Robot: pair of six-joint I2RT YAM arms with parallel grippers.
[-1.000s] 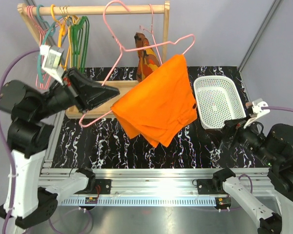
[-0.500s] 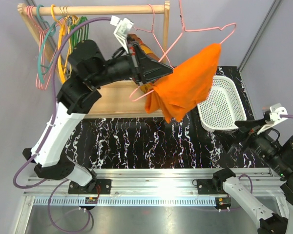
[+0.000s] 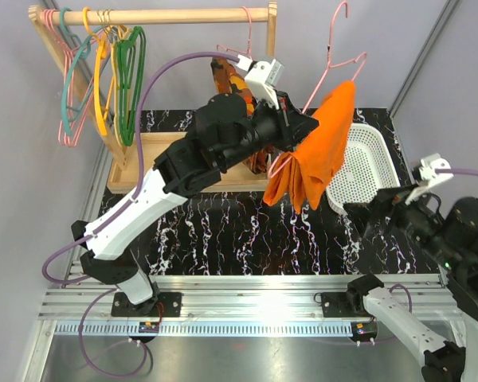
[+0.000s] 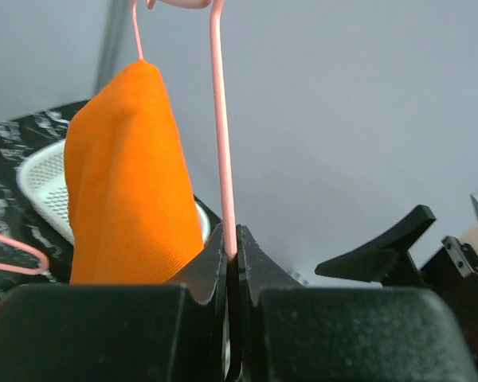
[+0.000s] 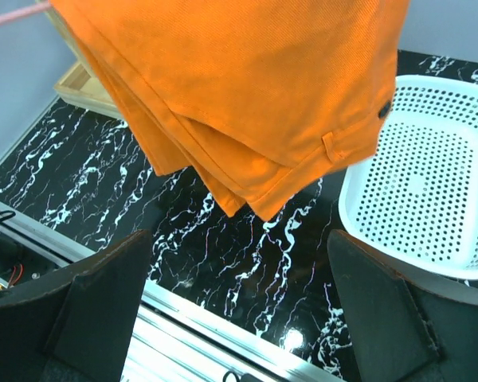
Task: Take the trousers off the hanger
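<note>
We see the bright orange folded cloth trousers (image 3: 319, 147) hanging above the black white-veined table (image 3: 215, 231) and the white perforated basket (image 3: 366, 159), draped over the thin pale pink wire hanger (image 4: 221, 119). Our left gripper (image 4: 231, 243) pinches the hanger's wire; our right gripper (image 5: 239, 302) gapes wide below the trousers, holding nothing.

**Orange Over Black Marble**

The trousers (image 3: 323, 135) are plain bright orange with no pattern, and the hanger (image 4: 223, 119) is pale pink. The basket (image 3: 370, 163) is white, dotted with holes. Left of the basket are a black counter (image 3: 215, 231) veined in white, a garment (image 3: 225, 78) patterned orange, brown and yellow, a pale wooden rack (image 3: 175, 16), and green hangers (image 3: 130, 44).
</note>
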